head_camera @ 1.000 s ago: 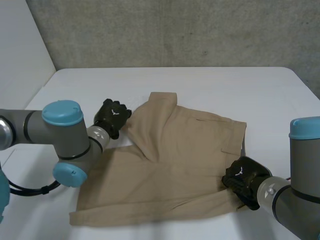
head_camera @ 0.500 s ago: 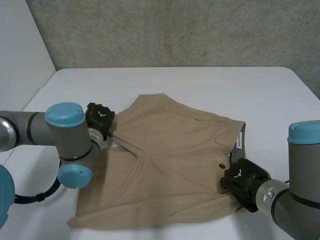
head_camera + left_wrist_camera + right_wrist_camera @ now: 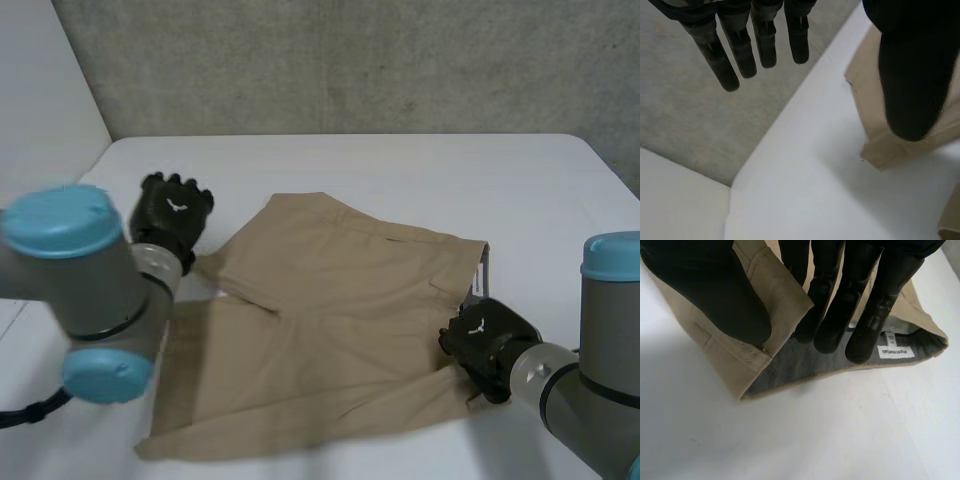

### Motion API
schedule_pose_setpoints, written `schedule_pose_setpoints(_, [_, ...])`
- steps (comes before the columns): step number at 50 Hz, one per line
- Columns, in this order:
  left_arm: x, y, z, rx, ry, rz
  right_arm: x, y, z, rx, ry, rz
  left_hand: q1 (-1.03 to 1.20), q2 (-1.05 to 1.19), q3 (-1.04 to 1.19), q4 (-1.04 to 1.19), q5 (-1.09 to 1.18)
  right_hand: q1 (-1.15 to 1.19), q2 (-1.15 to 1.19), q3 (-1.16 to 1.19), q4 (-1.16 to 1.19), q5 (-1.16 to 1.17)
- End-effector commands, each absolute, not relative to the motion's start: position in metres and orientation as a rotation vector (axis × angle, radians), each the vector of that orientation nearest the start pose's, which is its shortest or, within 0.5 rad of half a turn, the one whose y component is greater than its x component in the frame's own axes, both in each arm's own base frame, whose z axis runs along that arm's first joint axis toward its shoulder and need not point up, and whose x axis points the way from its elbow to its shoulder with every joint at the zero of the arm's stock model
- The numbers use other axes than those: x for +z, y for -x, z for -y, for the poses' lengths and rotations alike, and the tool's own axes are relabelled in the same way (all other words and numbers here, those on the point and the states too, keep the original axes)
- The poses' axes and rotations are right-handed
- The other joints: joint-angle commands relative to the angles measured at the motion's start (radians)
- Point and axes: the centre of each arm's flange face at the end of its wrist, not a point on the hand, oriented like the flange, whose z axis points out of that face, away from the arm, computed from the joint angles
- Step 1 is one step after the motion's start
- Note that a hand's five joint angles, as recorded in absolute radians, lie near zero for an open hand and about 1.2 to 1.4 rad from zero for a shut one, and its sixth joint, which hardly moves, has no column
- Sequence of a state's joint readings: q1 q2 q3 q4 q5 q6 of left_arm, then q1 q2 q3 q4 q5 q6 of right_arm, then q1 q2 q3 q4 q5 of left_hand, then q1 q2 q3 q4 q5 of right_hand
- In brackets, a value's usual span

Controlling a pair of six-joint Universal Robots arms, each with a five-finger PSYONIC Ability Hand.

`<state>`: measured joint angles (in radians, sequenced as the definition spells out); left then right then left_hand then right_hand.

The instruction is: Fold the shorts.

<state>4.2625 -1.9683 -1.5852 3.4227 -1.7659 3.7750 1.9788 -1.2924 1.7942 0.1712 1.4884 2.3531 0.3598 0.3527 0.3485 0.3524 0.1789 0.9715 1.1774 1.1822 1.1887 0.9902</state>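
Tan shorts (image 3: pixel 330 320) lie partly folded on the white table (image 3: pixel 420 170), the two legs side by side. My left hand (image 3: pixel 172 215) hovers just off the shorts' left edge, open, holding nothing. In the left wrist view its fingers (image 3: pixel 747 50) are straight and spread from the thumb, with a corner of the shorts (image 3: pixel 890 147) beneath the thumb. My right hand (image 3: pixel 485 345) is at the waistband on the right side. In the right wrist view my right hand (image 3: pixel 840 305) pinches the waistband (image 3: pixel 785 295), thumb outside and fingers inside on the grey lining.
A grey concrete wall (image 3: pixel 350 60) runs behind the table's far edge. A white panel (image 3: pixel 40 110) stands to the left. A white label (image 3: pixel 895 352) shows inside the waistband. Bare table surrounds the shorts on all sides.
My left hand has let go of the shorts' leg and drawn back to the left, fingers now straight. The leg has settled flat. The right hand has kept its hold.
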Motion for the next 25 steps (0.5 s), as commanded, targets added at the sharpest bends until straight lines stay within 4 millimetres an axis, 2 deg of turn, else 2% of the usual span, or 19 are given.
schedule_pose_setpoints(1, [0.216, 0.238, 0.218, -1.795, -1.003, -2.146, 0.163, -0.234, 0.203, -1.423, 1.578, -2.412, 0.097, 0.104, 0.109, 0.105, 0.104, 0.425, 0.219, 0.214, 0.208, 0.231])
schedule_pose_setpoints(3, [0.210, 0.231, 0.192, -1.655, -1.095, -2.273, 0.162, -0.232, 0.206, -1.431, 1.565, -2.421, 0.097, 0.104, 0.109, 0.105, 0.104, 0.425, 0.219, 0.214, 0.208, 0.231])
schedule_pose_setpoints(6, [0.201, 0.224, 0.170, -1.504, -1.178, -2.397, 0.162, -0.232, 0.207, -1.441, 1.559, -2.422, 0.089, 0.096, 0.100, 0.096, 0.095, 0.425, 0.219, 0.214, 0.208, 0.231])
schedule_pose_setpoints(7, [0.193, 0.220, 0.158, -1.400, -1.222, -2.473, 0.162, -0.232, 0.207, -1.443, 1.558, -2.421, 0.086, 0.093, 0.097, 0.093, 0.092, 0.425, 0.219, 0.214, 0.208, 0.231])
schedule_pose_setpoints(12, [0.175, 0.211, 0.138, -1.235, -1.272, -2.571, 0.163, -0.232, 0.210, -1.468, 1.552, -2.424, 0.083, 0.090, 0.094, 0.090, 0.089, 0.425, 0.219, 0.214, 0.208, 0.231])
schedule_pose_setpoints(17, [0.166, 0.206, 0.146, -1.282, -1.213, -2.558, 0.163, -0.229, 0.212, -1.471, 1.543, -2.442, 0.083, 0.090, 0.094, 0.090, 0.089, 0.425, 0.219, 0.214, 0.208, 0.231])
schedule_pose_setpoints(20, [0.165, 0.209, 0.157, -1.387, -1.176, -2.512, 0.163, -0.229, 0.211, -1.466, 1.545, -2.442, 0.223, 0.230, 0.234, 0.230, 0.229, 0.425, 0.219, 0.214, 0.208, 0.231])
schedule_pose_setpoints(21, [0.164, 0.211, 0.159, -1.409, -1.172, -2.500, 0.163, -0.229, 0.211, -1.466, 1.545, -2.442, 0.308, 0.315, 0.319, 0.315, 0.314, 0.425, 0.219, 0.214, 0.208, 0.231])
schedule_pose_setpoints(22, [0.163, 0.213, 0.165, -1.455, -1.166, -2.475, 0.162, -0.229, 0.210, -1.463, 1.548, -2.439, 0.579, 0.586, 0.590, 0.586, 0.585, 0.425, 0.219, 0.214, 0.208, 0.231])
schedule_pose_setpoints(25, [0.161, 0.219, 0.174, -1.524, -1.163, -2.433, 0.163, -0.231, 0.209, -1.464, 1.554, -2.430, 1.018, 1.025, 1.029, 1.025, 1.024, 0.425, 0.219, 0.214, 0.208, 0.231])
